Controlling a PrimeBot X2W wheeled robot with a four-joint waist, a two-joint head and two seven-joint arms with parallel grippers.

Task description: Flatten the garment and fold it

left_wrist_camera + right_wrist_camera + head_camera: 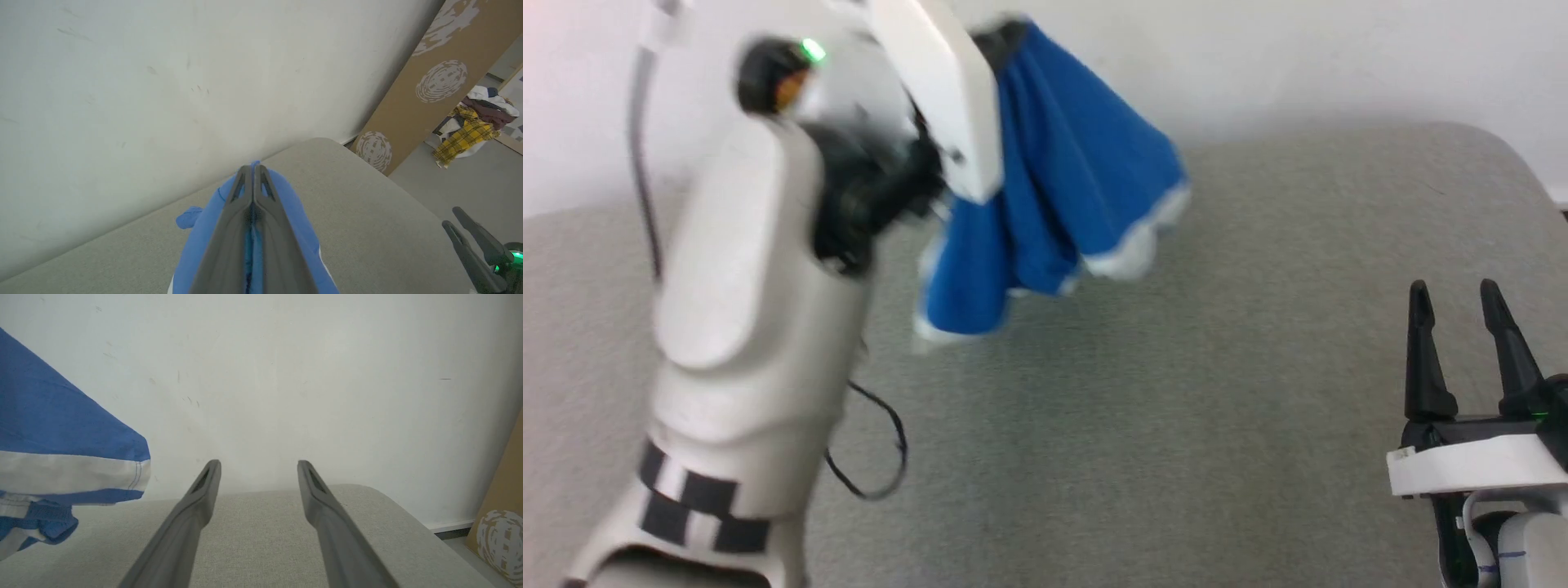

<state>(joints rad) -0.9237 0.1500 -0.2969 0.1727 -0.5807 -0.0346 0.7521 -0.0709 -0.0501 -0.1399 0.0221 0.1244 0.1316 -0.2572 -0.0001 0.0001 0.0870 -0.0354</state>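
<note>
Left hand (254,167) clenched on the garment (1078,180), raised high near the white wall (163,81). The blue jersey with white trim hangs bunched from it, over the grey fabric-covered desk (1176,425). Right hand (1454,287) released, fingers (196,506) spread, low at the desk's right side, well apart from the garment.

I'm watching the garment (1054,180) hanging over the far middle of the bench (1176,425), pinched in my left jaws; my right jaws are hovering over its near right, the wall (1339,57) standing behind.
</note>
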